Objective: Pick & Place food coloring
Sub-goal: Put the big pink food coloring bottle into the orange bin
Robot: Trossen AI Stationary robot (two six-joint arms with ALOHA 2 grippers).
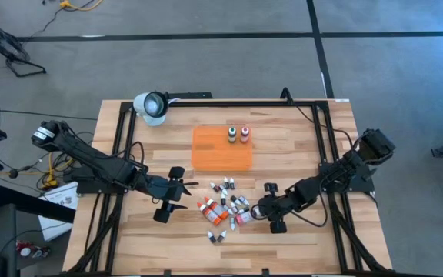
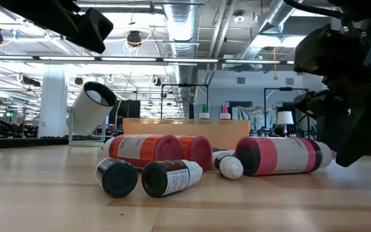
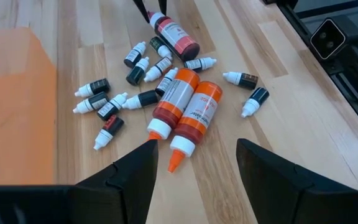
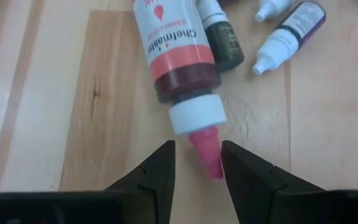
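A heap of food coloring bottles (image 1: pixel 225 208) lies flat on the wooden table, in front of the orange tray (image 1: pixel 210 158). Two more small bottles (image 1: pixel 238 135) stand upright on the tray. My right gripper (image 4: pixel 197 155) is open at the heap's right side. Its fingers stand on either side of the pink nozzle (image 4: pixel 205 152) of a dark red bottle (image 4: pixel 176 56) that lies on its side. My left gripper (image 3: pixel 194 162) hangs open at the heap's left, a little short of two orange bottles (image 3: pixel 188 112), and touches nothing. My right gripper slants down toward the dark red bottle's pink nozzle (image 4: pixel 211 163), which lies between its two fingers. The gap is wider than the nozzle. I cannot tell whether either finger touches it. The bottle rests on the table.
A white lamp-like device (image 1: pixel 151 105) stands at the table's far left corner. Black rails (image 1: pixel 115 154) run along the table's left, right and far edges. Several small vials (image 3: pixel 104 102) lie scattered around the bigger bottles. Bare wood (image 1: pixel 160 238) lies near the front edge.
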